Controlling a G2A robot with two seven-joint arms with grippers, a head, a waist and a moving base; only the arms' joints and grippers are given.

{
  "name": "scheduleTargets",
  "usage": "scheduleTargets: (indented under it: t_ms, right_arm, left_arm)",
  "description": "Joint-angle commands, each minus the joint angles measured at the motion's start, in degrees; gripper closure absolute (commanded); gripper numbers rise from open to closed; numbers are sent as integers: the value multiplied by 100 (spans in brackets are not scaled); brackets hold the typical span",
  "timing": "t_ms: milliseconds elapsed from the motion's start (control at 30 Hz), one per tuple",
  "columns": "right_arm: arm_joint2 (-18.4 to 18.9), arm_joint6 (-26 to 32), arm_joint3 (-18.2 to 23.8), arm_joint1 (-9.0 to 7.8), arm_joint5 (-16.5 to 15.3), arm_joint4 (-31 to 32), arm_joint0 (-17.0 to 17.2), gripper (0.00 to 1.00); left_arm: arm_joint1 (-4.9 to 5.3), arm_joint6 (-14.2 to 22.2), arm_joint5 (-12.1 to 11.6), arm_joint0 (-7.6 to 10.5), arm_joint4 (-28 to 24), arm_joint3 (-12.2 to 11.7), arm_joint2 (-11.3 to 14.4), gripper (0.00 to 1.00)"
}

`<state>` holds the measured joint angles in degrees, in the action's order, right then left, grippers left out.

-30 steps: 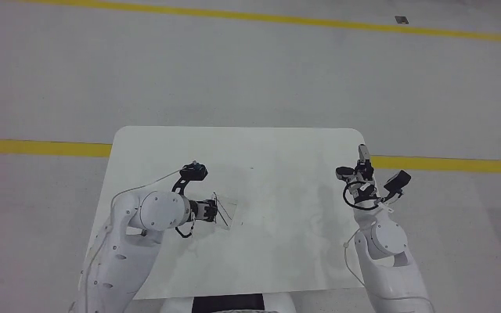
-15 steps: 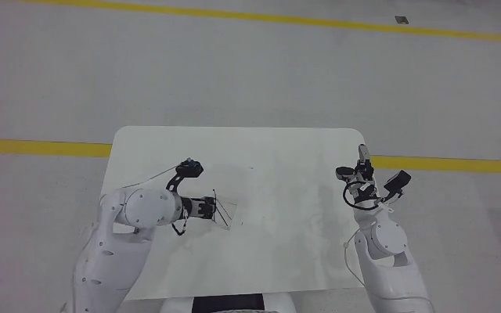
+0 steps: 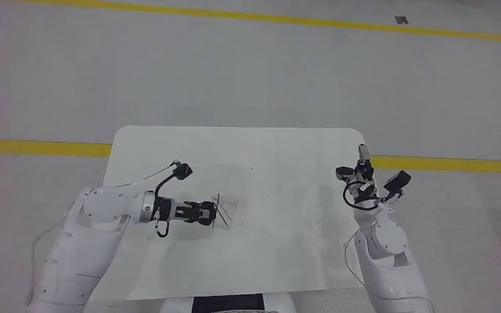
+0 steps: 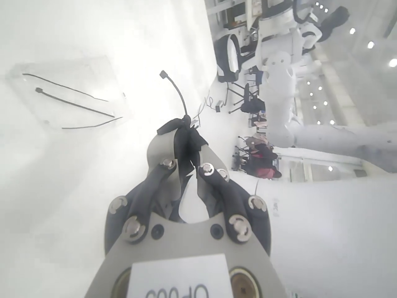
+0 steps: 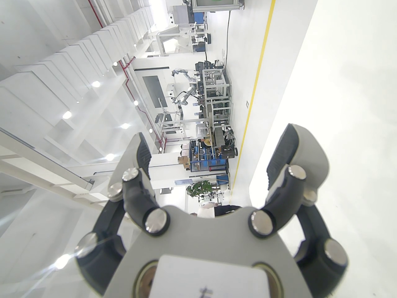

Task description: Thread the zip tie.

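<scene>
My left gripper (image 4: 186, 124) is shut on a black zip tie (image 4: 176, 89). The tie curves up out of the fingertips and its square head is at the free end. In the top view the left gripper (image 3: 210, 211) is held well above the table, right beside a clear flat tray (image 3: 228, 205). That tray (image 4: 93, 69) holds three more black zip ties (image 4: 74, 102) lying flat. My right gripper (image 5: 214, 153) is open with nothing between its fingers. It is raised at the table's right edge (image 3: 353, 166), far from the tray.
The white table (image 3: 282, 156) is bare between the tray and the right arm. The floor beyond the table has yellow lines (image 3: 438, 163).
The left arm's shoulder and elbow have swung outward to the left, stretching the forearm out. Its gripper stayed by the tray, still holding the tie. The right arm has not moved.
</scene>
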<state>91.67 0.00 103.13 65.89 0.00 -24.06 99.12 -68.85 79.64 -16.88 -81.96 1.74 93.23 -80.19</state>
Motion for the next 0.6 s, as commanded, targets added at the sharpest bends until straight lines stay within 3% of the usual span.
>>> scheduleTargets:
  t_ms: [0, 167, 233, 567]
  right_arm:
    - [0, 0, 0, 0, 0, 0, 0, 0]
    - [0, 0, 0, 0, 0, 0, 0, 0]
    - [0, 0, 0, 0, 0, 0, 0, 0]
    - [0, 0, 0, 0, 0, 0, 0, 0]
  left_arm:
    - [229, 0, -206, 87, -336, -155, 203, 100]
    - [752, 0, -260, 390, -1177, -353, 791, 100]
    - [907, 0, -260, 481, -1491, -326, 1010, 100]
    - [932, 0, -260, 504, -1517, -326, 1033, 100]
